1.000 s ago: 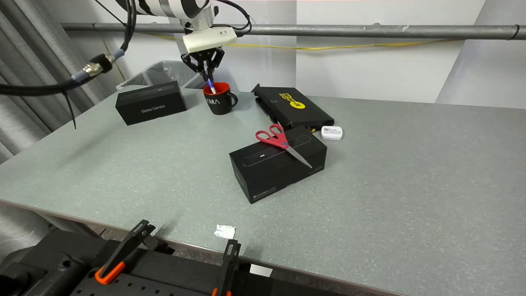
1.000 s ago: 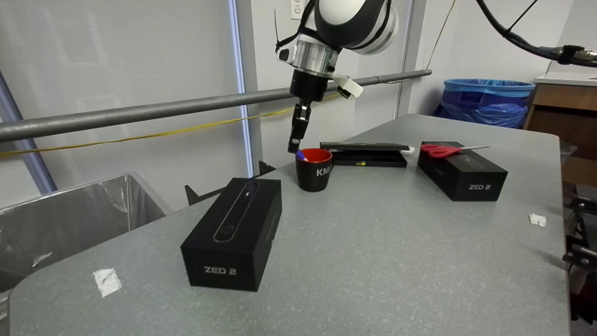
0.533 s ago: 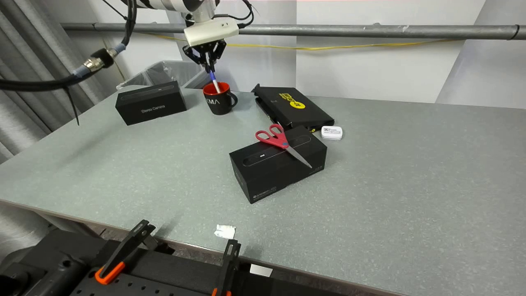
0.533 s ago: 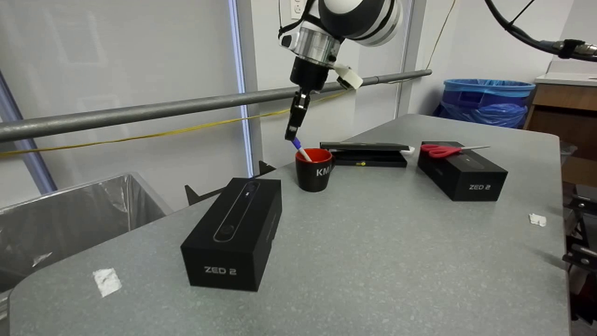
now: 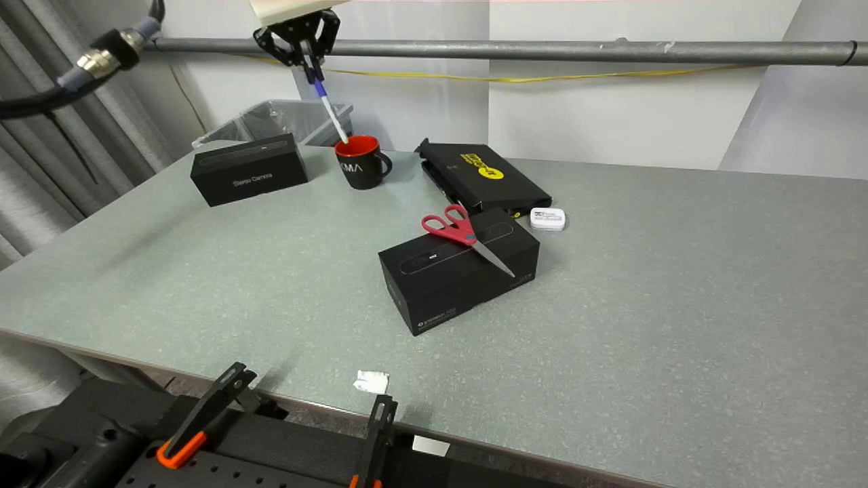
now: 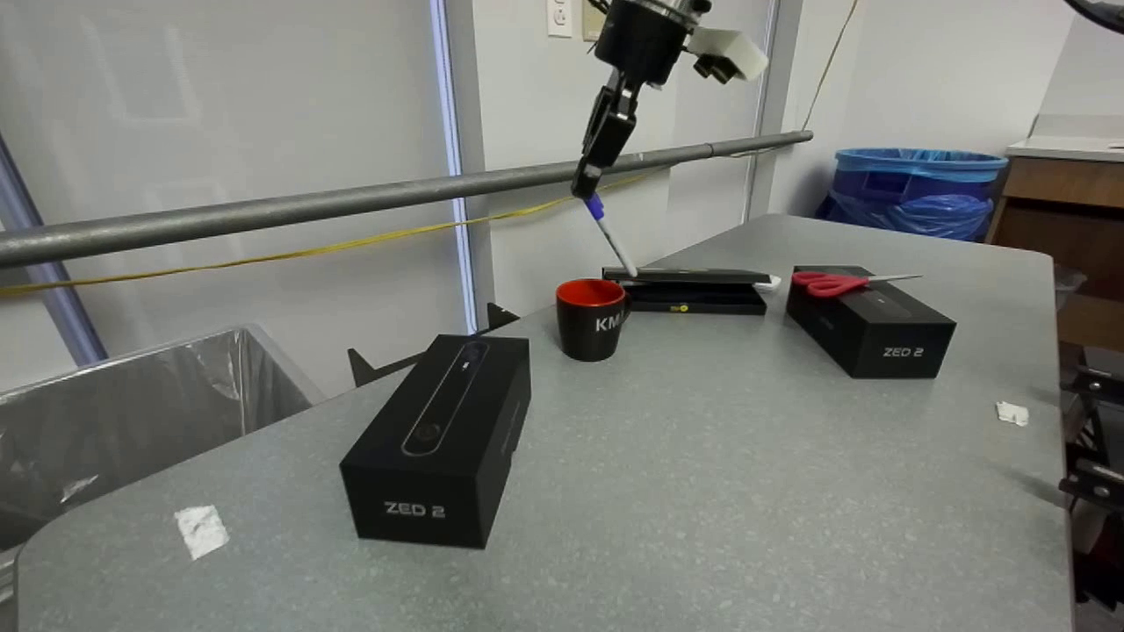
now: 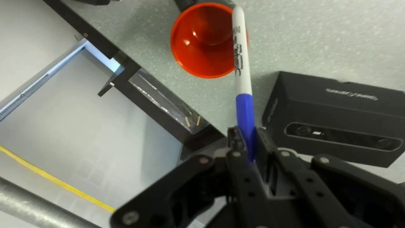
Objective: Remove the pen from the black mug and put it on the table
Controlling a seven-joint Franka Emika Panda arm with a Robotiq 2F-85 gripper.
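My gripper [image 5: 314, 76] is shut on the blue cap end of the pen; it also shows in an exterior view [image 6: 584, 186] and in the wrist view [image 7: 247, 139]. The pen [image 5: 332, 115] has a long white body and hangs tilted in the air, white end down. It is clear of the mug in an exterior view [image 6: 612, 235], and in the wrist view [image 7: 242, 63] it crosses in front of the mug's rim. The black mug [image 5: 363, 171], red inside, stands upright on the grey table [image 5: 271, 271]; its red inside faces the wrist view [image 7: 202, 50], with nothing in it.
A black box [image 5: 251, 176] stands beside the mug. A flat black box [image 5: 485, 176] lies on its handle side. Another black box [image 5: 461, 271] carries red scissors [image 5: 461, 230]. A white tin [image 5: 547, 218] lies nearby. A lined bin [image 6: 158, 412] stands beyond the table edge; a rail [image 5: 610, 52] runs behind.
The gripper has risen with the pen in its jaws. The pen's white end has come up out of the mug. The mug and boxes have not moved.
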